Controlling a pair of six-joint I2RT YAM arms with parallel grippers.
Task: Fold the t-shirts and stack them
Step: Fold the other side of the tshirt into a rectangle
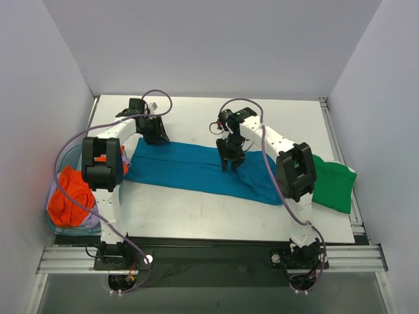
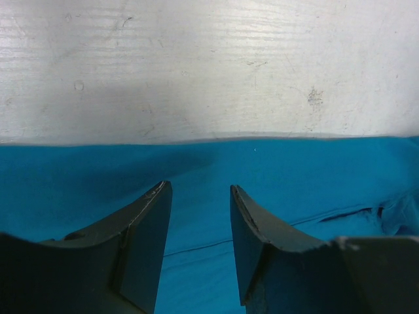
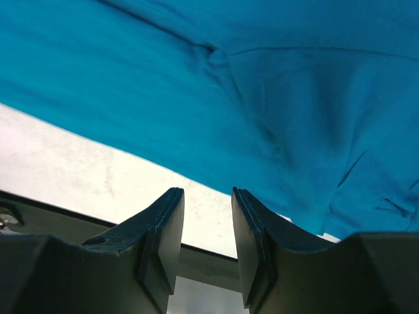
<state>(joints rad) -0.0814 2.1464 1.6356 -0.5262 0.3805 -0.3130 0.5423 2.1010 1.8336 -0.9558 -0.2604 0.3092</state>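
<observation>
Both arms are reaching over the blue t-shirt, and we take that shirt as the reference for all positions.

The blue t-shirt lies flat on the white counter as a long band. It slants from far-left to near-right, with soft creases towards its right end.

Left pincer: it sits at the shirt's far-left corner. In the left wrist view its fingers are parted by a moderate gap with nothing between them. The tips are over blue cloth just inside the shirt's far hem, and bare counter lies beyond. We cannot tell whether the tips touch the fabric.

Right pincer: it points down over the shirt's middle, right of centre. In the right wrist view its fingers are likewise spread a moderate way and grip nothing. The shirt fills the field beyond the tips, and its edge crosses a strip of counter. Contact is again unclear.

Green t-shirt: it lies just past the blue shirt's right end, beyond the right arm (roughly folded, as far as the top view shows).

Orange garment: it is bunched in a pale bin off the blue shirt's left end, with some lilac cloth beneath it.
</observation>
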